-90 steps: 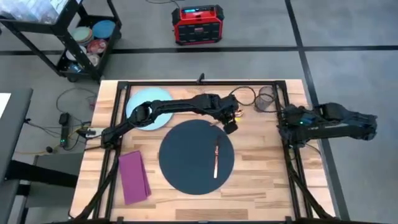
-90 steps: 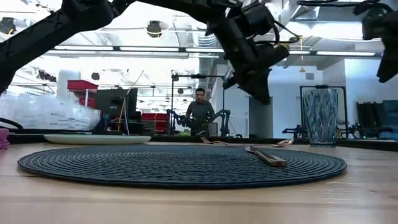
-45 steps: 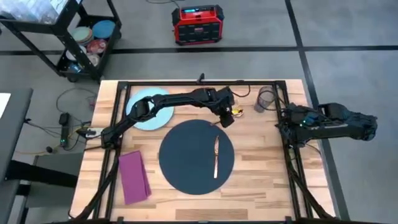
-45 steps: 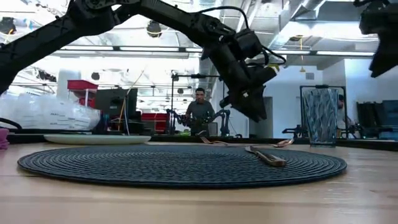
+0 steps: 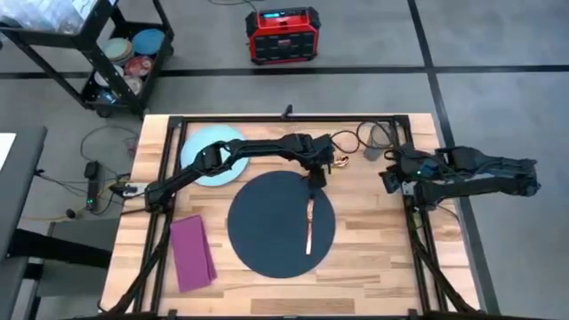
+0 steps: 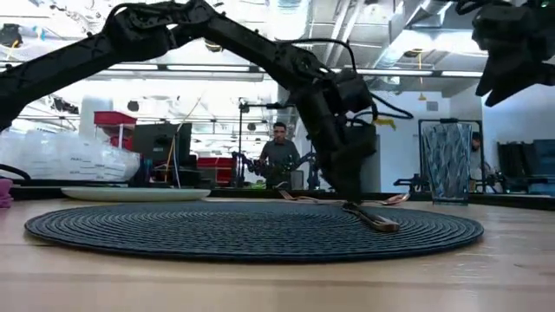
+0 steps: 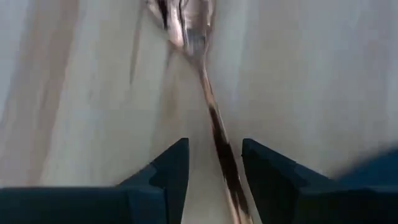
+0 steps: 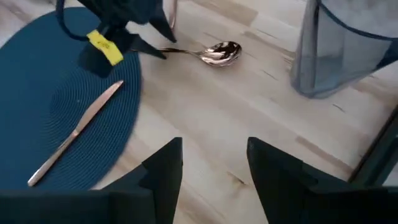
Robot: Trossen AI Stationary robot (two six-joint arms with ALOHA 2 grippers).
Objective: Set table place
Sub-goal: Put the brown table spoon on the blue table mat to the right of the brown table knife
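left pincer is spread apart right over a copper spoon handle on the table; right pincer hangs apart too, near the tumbler.

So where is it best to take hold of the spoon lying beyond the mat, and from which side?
Take it by the thin handle, coming from straight above. The spoon lies flat on the bare table, so probably only a top-down pinch across the narrow handle fits. The rounded bowl would likely slip. The left gripper hangs open astride a handle there.
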